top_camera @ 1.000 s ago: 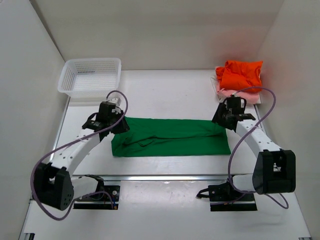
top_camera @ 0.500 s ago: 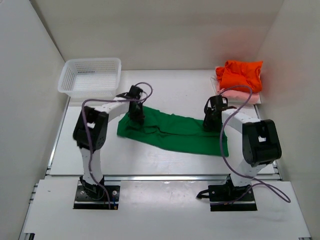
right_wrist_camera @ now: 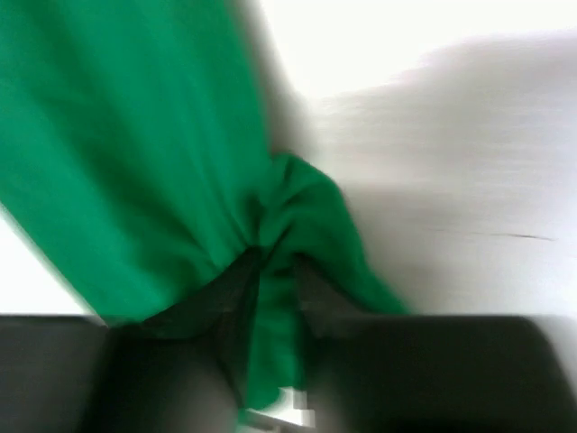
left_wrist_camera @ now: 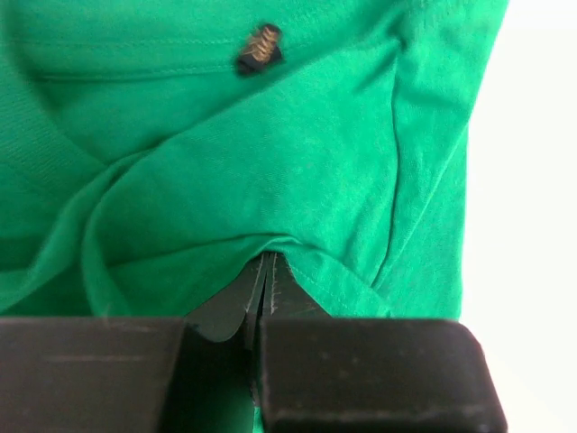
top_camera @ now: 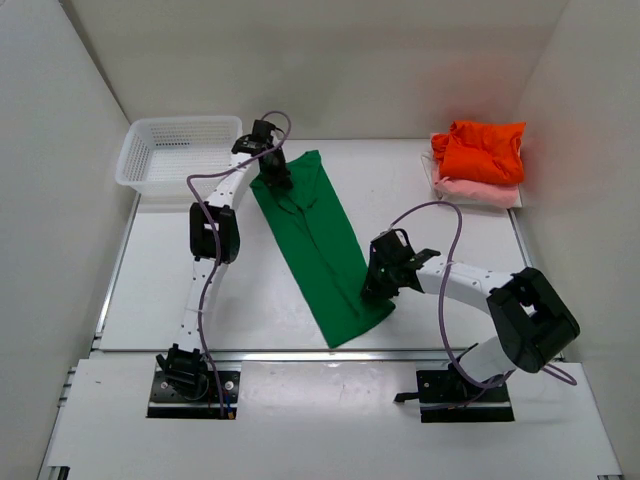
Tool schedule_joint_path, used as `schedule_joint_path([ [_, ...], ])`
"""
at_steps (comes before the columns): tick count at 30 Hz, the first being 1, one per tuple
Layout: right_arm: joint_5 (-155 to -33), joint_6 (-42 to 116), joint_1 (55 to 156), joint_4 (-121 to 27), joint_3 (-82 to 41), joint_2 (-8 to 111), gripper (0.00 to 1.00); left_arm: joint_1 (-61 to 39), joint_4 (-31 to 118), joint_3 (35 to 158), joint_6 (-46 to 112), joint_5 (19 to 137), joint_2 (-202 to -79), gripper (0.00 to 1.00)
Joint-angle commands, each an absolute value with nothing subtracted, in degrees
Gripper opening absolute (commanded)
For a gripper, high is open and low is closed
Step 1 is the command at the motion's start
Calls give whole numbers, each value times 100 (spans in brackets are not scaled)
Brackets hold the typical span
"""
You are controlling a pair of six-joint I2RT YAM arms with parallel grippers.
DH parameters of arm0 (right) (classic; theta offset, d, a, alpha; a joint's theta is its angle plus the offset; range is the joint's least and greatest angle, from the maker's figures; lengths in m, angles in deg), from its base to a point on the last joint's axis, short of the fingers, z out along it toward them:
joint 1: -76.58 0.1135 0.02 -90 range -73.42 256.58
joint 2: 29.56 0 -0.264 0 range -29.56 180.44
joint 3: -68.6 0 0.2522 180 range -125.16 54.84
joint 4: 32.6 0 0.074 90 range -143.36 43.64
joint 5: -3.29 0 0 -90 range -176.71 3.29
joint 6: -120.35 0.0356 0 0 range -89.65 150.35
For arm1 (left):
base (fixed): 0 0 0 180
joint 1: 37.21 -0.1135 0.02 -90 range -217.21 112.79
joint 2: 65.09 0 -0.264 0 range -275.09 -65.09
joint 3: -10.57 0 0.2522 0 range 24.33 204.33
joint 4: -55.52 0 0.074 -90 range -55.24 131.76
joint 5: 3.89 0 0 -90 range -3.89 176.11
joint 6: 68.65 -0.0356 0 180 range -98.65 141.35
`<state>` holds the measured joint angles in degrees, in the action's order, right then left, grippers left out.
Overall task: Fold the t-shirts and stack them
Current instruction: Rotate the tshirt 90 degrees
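Observation:
The green t-shirt (top_camera: 318, 240) lies as a long folded strip running from the back left toward the front right of the table. My left gripper (top_camera: 276, 178) is shut on the green cloth (left_wrist_camera: 270, 162) at the strip's far end, near the collar label (left_wrist_camera: 259, 47). My right gripper (top_camera: 378, 282) is shut on a bunched fold of the green t-shirt (right_wrist_camera: 135, 153) at the near end. The orange t-shirt (top_camera: 482, 148) sits bundled on the pink t-shirt (top_camera: 480, 189) at the back right.
A white mesh basket (top_camera: 180, 152) stands at the back left corner, just left of my left gripper. White walls close in the table on both sides and behind. The table's front rail (top_camera: 320, 352) runs below the green strip's near end.
The green t-shirt has swung from lying crosswise to running diagonally. My left gripper carried its end back toward the basket, my right gripper pulled its end forward and left. Both jaws have closed tighter.

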<state>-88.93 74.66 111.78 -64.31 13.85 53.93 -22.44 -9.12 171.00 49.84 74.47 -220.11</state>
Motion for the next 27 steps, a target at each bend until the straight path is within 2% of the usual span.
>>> schedule_joint_path([
  [1,-8446,7711,10972,-6909,1152,5666,14,-2481,-1239,18067,5218,7224,-22452,8],
  [3,-8215,7658,10841,-7244,1168,5728,1,-2534,-652,16986,5377,7205,-22085,9],
  [5,-8170,7535,10656,-7509,1273,5684,1,-2631,-17,16514,5457,7222,-21768,5],
  [8,-8170,7325,10734,-7407,1466,5404,19,-2709,-227,17645,5623,6943,-22327,5],
  [9,-8309,7193,10804,-7265,1615,5203,27,-2701,-36,17699,5754,6846,-22373,5],
  [11,-8546,7148,11006,-6862,1852,4815,34,-2745,481,17262,5870,6486,-22173,5],
  [12,-8618,7070,10998,-6685,1924,4579,37,-2676,789,16999,5914,6354,-22015,4],
  [17,-8970,6736,11042,-6191,2030,3725,36,-2438,1213,17735,6098,5529,-21707,13],
  [19,-8883,6586,10753,-6393,1969,3514,37,-2202,1084,17474,5924,5386,-21041,17],
  [21,-8760,6341,10542,-6866,1837,3495,39,-1912,375,16920,5319,5769,-20392,21],
  [24,-9004,6042,9972,-7201,1827,3627,41,-1252,-316,14884,4465,6937,-18984,29],
  [26,-9066,5865,9750,-7202,2003,3645,44,-769,549,12177,4629,7336,-17643,27],
  [27,-9171,5847,9680,-7063,2021,3662,46,-715,868,11493,4779,7232,-17280,26],
])
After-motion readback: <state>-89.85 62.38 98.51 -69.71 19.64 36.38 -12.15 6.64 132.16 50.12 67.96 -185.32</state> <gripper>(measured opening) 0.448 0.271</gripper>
